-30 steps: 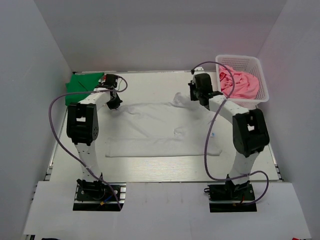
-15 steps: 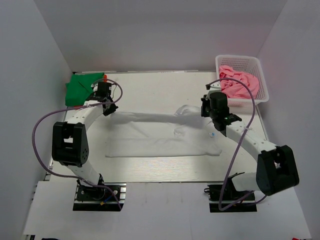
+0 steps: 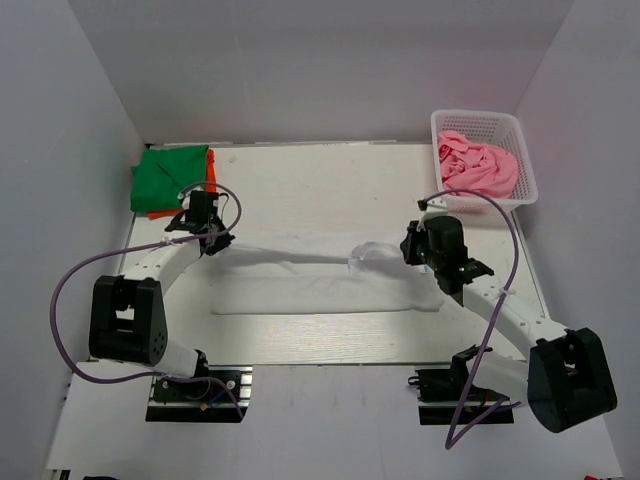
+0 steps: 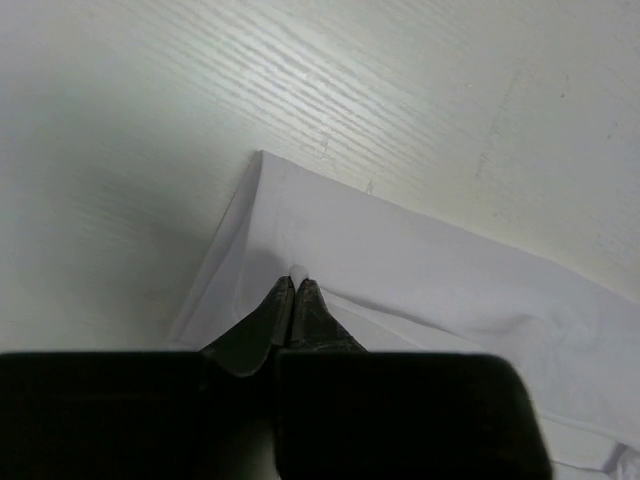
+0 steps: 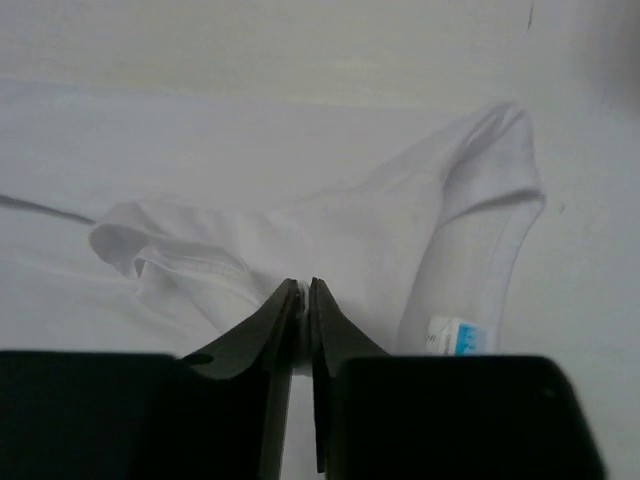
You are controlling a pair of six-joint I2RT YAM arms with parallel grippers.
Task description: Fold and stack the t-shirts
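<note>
1. Top external view showed you the green t-shirt (image 3: 165, 178) lying folded far to the left of the basket (image 3: 527, 170), about level with it. The orange t-shirt (image 3: 211, 168) showed as a sliver at its basket-side edge.
2. Your left gripper (image 3: 212, 240) sat well left of the basket and nearer to you. In the left wrist view its jaws were pressed together on a small pinch of cloth at an edge of the white t-shirt (image 4: 420, 270).
3. That white t-shirt lay left of the basket and on your side of it, its long axis running left to right, towards the basket's side. Its far edge looked stretched as a band between your two grippers, and the nearer part lay flat as a strip.
4. Your right gripper (image 3: 410, 250) was just left of the basket and nearer to you. In the right wrist view its jaws were clamped on bunched white cloth, with the blue label (image 5: 455, 337) close beside the fingers.
5. The pink t-shirt (image 3: 478, 168) lay crumpled inside the basket, not yet folded.
6. The held edge ran along the shirt's long axis, and the flat strip lay towards you from both grippers. Each arm held its own end, so neither was nearer. By my judgement, you needed to bring both ends towards you together, or the fold would have skewed.
</note>
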